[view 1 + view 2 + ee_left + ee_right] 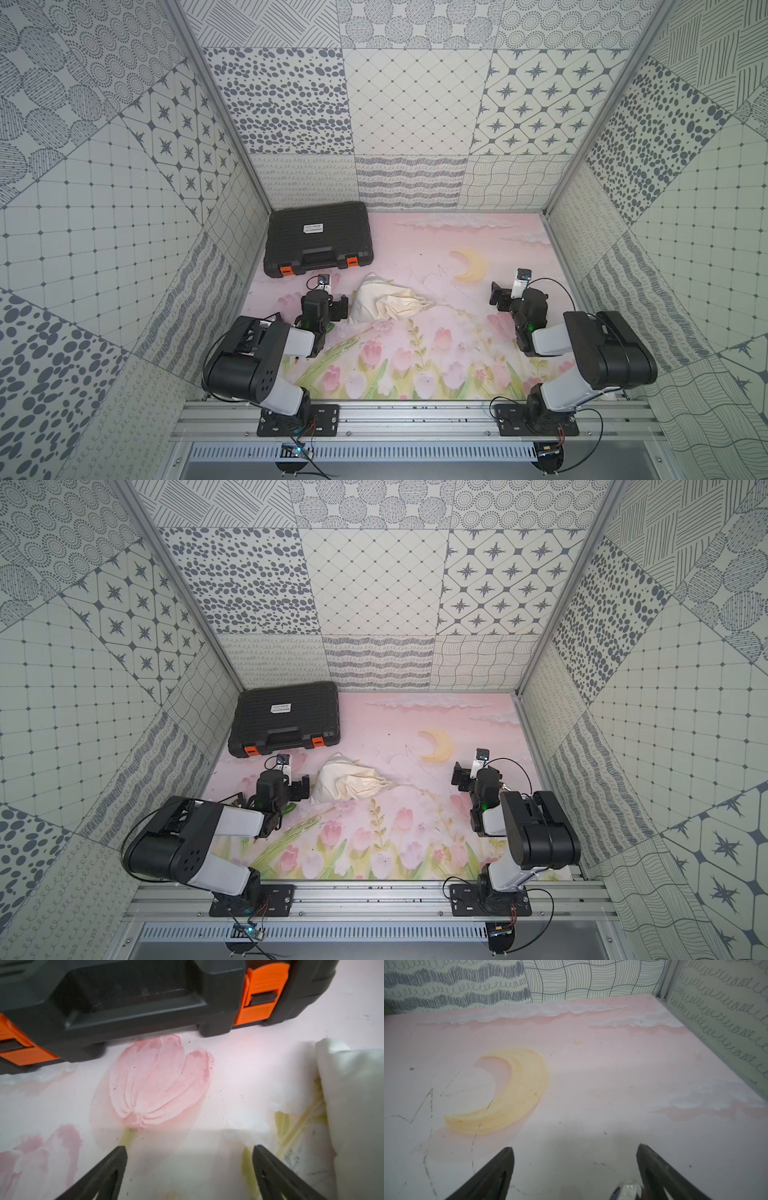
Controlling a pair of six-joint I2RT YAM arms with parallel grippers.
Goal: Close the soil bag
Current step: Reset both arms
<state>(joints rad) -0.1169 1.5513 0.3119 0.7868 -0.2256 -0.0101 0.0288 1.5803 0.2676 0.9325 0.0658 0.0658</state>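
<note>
**Top views.** The bag (386,305) (349,785) lies on its side on the table (415,249), between the two arms and near the closed case (318,239). Its mouth points toward the right arm and looks bunched. A thin cord (448,307) trails from the mouth, flat along the table. The left jaws stand just beside the bag's base end; contact cannot be told. The right jaws stand well apart from the bag, beyond where the cord trails. Both pairs are spread and empty.

**Left wrist view.** Jaws released, nothing between them. The case (124,1001) is ahead and the bag (357,1105) is off to one side, outside the jaws.

**Right wrist view.** Jaws released over bare table beside the painted moon (519,1093). Neither bag nor cord is in sight.

**Reading.** No grasp is in hand, so the step is judged to be the approach to the cord. How tightly the mouth is drawn cannot be told. The next move likely calls for the right jaws to turn toward the bag, drop low enough to pinch a limp cord lying flat, and pull away from the mouth. The left jaws would pin the cloth body, since a light pouch would otherwise slide
</note>
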